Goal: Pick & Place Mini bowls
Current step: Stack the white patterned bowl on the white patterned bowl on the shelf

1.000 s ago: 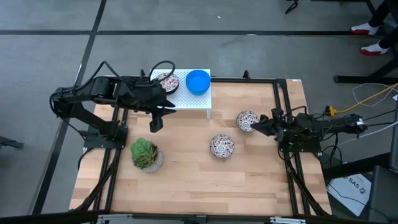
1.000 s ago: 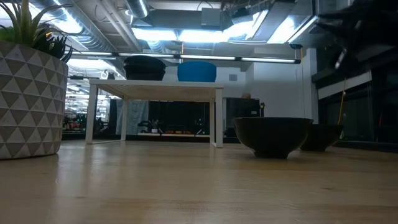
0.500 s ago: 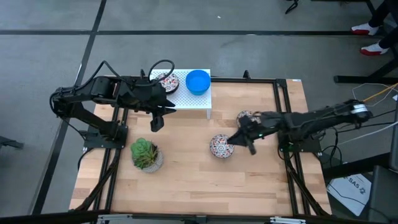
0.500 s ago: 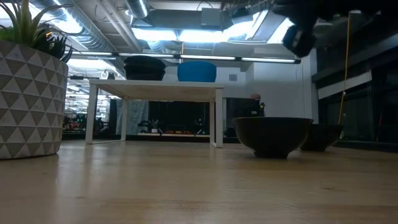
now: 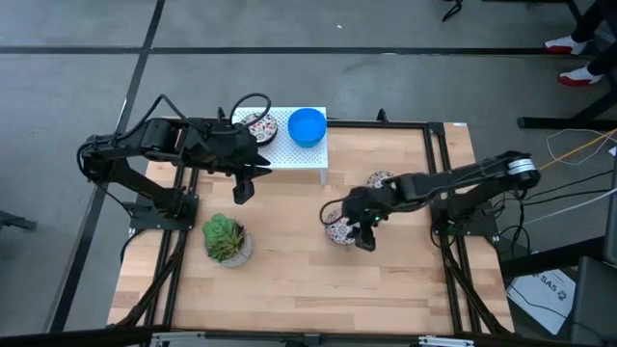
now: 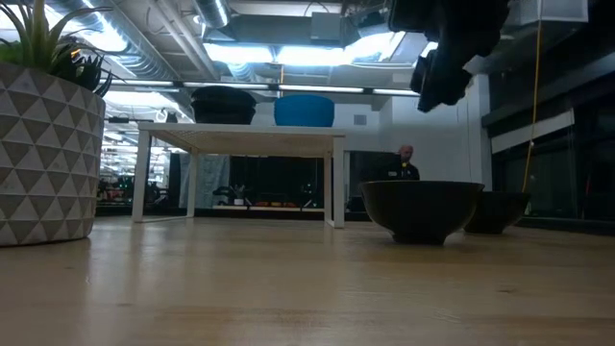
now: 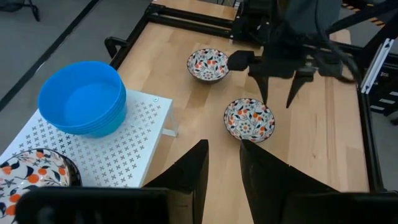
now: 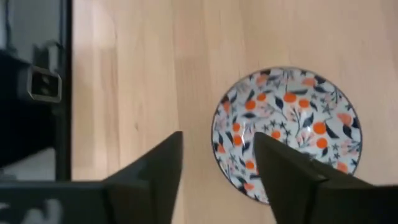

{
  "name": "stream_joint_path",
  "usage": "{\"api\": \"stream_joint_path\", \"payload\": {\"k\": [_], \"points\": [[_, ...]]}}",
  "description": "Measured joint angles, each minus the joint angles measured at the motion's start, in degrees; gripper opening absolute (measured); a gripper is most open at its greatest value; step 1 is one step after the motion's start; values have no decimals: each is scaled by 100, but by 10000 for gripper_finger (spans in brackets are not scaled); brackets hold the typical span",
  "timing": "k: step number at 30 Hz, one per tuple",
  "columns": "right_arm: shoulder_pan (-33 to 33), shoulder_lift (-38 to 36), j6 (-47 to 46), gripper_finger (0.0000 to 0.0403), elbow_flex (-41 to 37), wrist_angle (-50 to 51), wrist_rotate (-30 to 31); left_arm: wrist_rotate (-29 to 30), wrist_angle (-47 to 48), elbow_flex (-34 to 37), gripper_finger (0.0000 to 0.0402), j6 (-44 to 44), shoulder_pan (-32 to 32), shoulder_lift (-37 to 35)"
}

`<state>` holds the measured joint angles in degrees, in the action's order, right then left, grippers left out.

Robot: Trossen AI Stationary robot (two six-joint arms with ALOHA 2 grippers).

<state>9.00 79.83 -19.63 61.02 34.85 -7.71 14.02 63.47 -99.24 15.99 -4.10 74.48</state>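
I saw several white bowls with orange-red and dark floral speckles: 1 (image 5: pixel 340 228), another (image 5: pixel 378 180), a stack (image 5: pixel 258 125) on the white perforated stand (image 5: pixel 294 157). The blue bowls (image 5: pixel 308 126) were plain. The plant (image 5: pixel 224 235) was green, its pot (image 6: pixel 50 154) white with grey triangles.

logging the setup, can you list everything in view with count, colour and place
floral mini bowls: several, white with red and dark pattern; one under the right gripper, one behind it, a stack on the rack
blue mini bowls: a stack, bright blue, on the rack
perforated rack: one, white, table's far edge
potted succulent: one, green, near left
wooden table: one, light
left gripper: open, waiting beside the rack
right gripper: open, above the nearer floral bowl's rim
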Motion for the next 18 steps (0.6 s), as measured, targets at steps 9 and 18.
{"api": "stream_joint_path", "payload": {"k": [9, 18], "points": [[472, 601, 1004, 232, 157, 525, 28, 4, -1, 0, 86, -4, 0, 0], [701, 1227, 1605, 202, 154, 577, 721, 4, -3, 0, 86, -4, 0, 0]]}}
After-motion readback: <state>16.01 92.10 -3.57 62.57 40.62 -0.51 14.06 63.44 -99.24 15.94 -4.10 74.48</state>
